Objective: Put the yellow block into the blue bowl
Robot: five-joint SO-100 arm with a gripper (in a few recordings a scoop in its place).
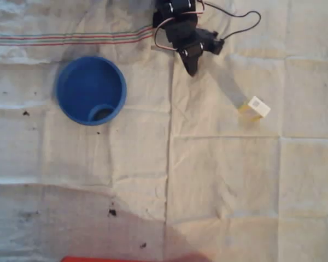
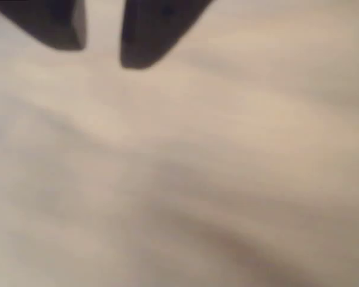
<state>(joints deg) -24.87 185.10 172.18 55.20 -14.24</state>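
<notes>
Nothing is being held in the blue bowl point(image 1: 91, 90); the yellow block point(image 1: 255, 108) is lying well apart, fingers point(image 2: 66, 30) slightly spread.

Creased, stained cloth point(image 1: 224, 180) underlies the smooth plastic blue bowl point(image 1: 71, 103).

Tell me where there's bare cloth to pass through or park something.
Widest free patch: the cloth below the blue bowl and yellow block. The strip between them is bare too. Tightest spot is top centre, around the gripper and its wires.
</notes>
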